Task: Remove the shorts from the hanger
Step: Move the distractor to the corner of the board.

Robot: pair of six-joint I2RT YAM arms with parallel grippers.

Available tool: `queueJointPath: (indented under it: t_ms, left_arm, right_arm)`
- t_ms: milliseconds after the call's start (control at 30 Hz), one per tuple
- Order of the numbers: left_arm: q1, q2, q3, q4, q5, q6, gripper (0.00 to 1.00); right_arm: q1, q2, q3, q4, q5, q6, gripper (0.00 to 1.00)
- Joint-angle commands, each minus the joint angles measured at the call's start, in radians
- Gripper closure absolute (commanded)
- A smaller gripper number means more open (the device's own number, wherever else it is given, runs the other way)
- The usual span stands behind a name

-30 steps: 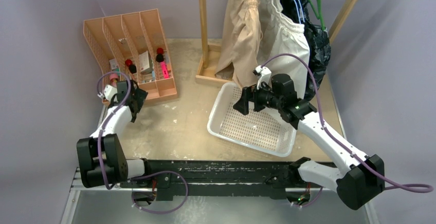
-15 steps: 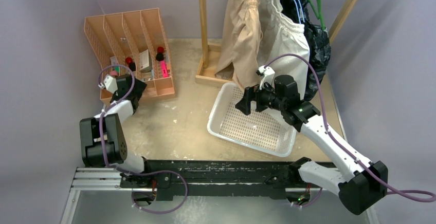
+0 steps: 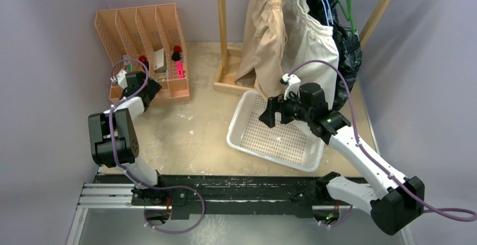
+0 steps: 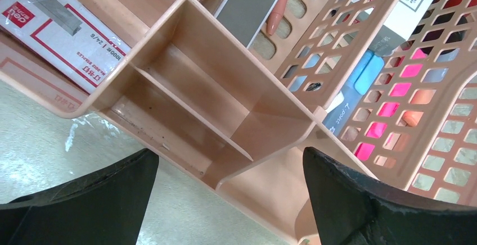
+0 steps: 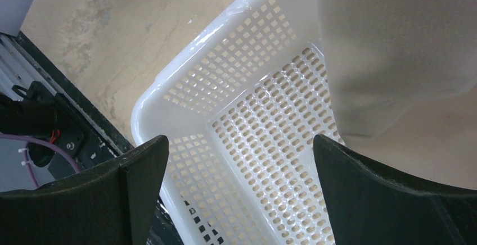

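The left gripper sits at the near end of a peach plastic desk organizer at the far left of the surface. Its jaws are spread wide and hold nothing. In the left wrist view the left gripper faces the organizer's low front compartments, with a box of staples lying in the tray to the left.

Further right, a wooden rack post rises from the surface. The shorts hang beside it on hangers. The tan pair is nearest the post, then the white pair, then the black and dark patterned pairs bunched together under a green hanger.

A white perforated basket lies below the tan and white pairs. The right gripper hovers over the basket's far end, just below the tan hem, wide open and empty. In the right wrist view the tan fabric hangs apart from the right gripper.
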Motion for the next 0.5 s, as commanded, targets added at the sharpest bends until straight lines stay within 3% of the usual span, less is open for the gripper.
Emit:
queueJointPath:
  t_ms: [0, 233, 467]
  left_arm:
    - [0.011, 0.008, 0.118, 0.048, -0.008, 0.08, 0.0]
    - [0.018, 0.054, 0.224, -0.041, 0.021, 0.192, 0.01]
    - [0.014, -0.094, 0.091, -0.141, 0.142, 0.089, 0.02]
  right_arm:
    - [0.002, -0.032, 0.022, -0.006, 0.025, -0.015, 0.0]
    - [0.003, -0.051, 0.045, -0.065, 0.091, -0.01, 0.0]
    - [0.003, -0.042, 0.011, 0.006, 0.064, 0.095, 0.01]
